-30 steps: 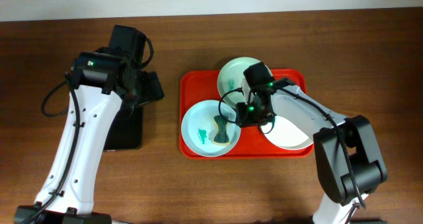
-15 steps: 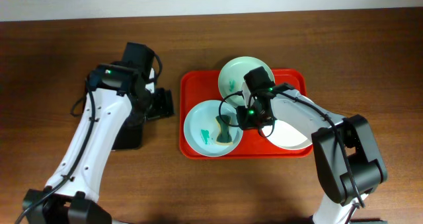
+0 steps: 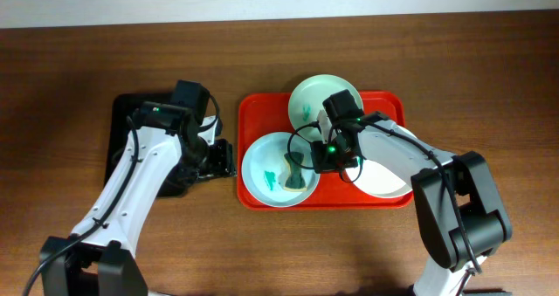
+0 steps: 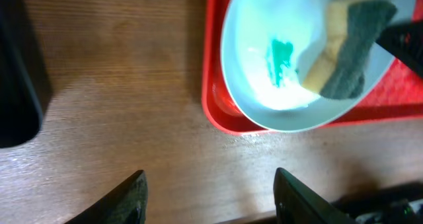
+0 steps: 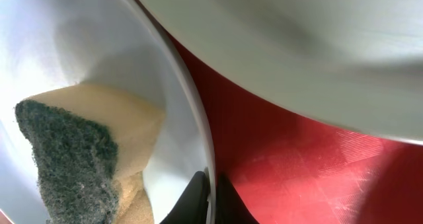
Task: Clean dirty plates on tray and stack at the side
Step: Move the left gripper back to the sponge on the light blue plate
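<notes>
Three plates lie on the red tray (image 3: 253,113): a pale blue plate (image 3: 262,161) at front left, a pale green plate (image 3: 319,93) at the back, and a white plate (image 3: 384,181) at right. A yellow-and-green sponge (image 3: 297,172) rests in the blue plate beside a green smear (image 4: 281,55). My right gripper (image 3: 319,159) is shut on the blue plate's right rim (image 5: 178,98), one finger on each side. My left gripper (image 3: 225,158) hovers open over bare wood just left of the tray, near the blue plate (image 4: 258,72), and holds nothing.
A black tray (image 3: 131,121) lies on the wooden table to the left, partly under my left arm. The white plate (image 5: 297,45) overlaps the area just right of my right gripper (image 5: 213,187). The red tray's rim (image 4: 218,112) sits close ahead of my left fingers.
My left arm has swung right from over the black tray to the red tray's left edge, its jaws narrowing. My right gripper has closed onto the blue plate's rim.
</notes>
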